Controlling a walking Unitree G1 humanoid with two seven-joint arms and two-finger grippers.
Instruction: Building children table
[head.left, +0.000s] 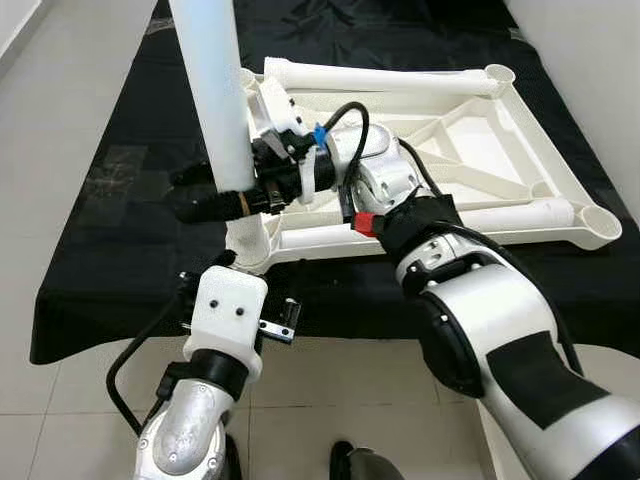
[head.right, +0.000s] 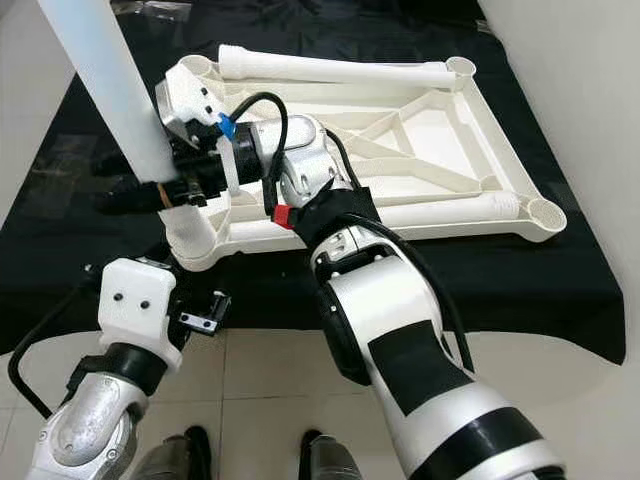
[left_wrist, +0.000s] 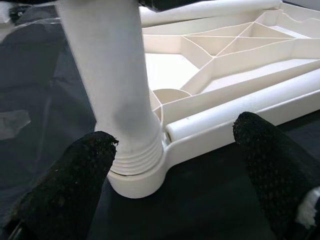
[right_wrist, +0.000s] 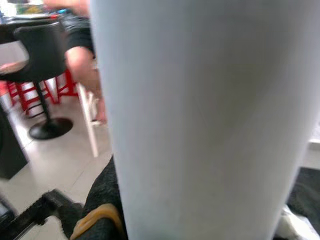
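The white table frame (head.left: 470, 130) lies upside down on a black cloth (head.left: 130, 180) spread over a table, and one white leg (head.left: 215, 90) stands upright in the frame's corner socket (head.left: 248, 245) at about 7 o'clock of the frame in the head views. The right gripper (head.left: 205, 195) reaches across from 3 o'clock and is clenched around that leg just above the socket, both black fingers showing to the left of the tube. The right wrist view adds what the head views lack: the leg looms as a pale blurred column right against the lens, and behind it a seated person's leg (right_wrist: 80, 60), a black stool (right_wrist: 37, 55) and red stool legs (right_wrist: 25, 95) on a tiled floor. The left wrist view alone shows the ribbed threads at the leg's base sitting in the socket, with both black fingertips (left_wrist: 75, 170) spread wide, one either side and clear of the leg, so the left gripper (left_wrist: 170, 165) is released and holds nothing; in the head views it sits at 6 o'clock below the socket. The leg's top is cut off by the upper edge. Counted: one standing leg, two more legs lying along the frame's long sides, and three open corner sockets.
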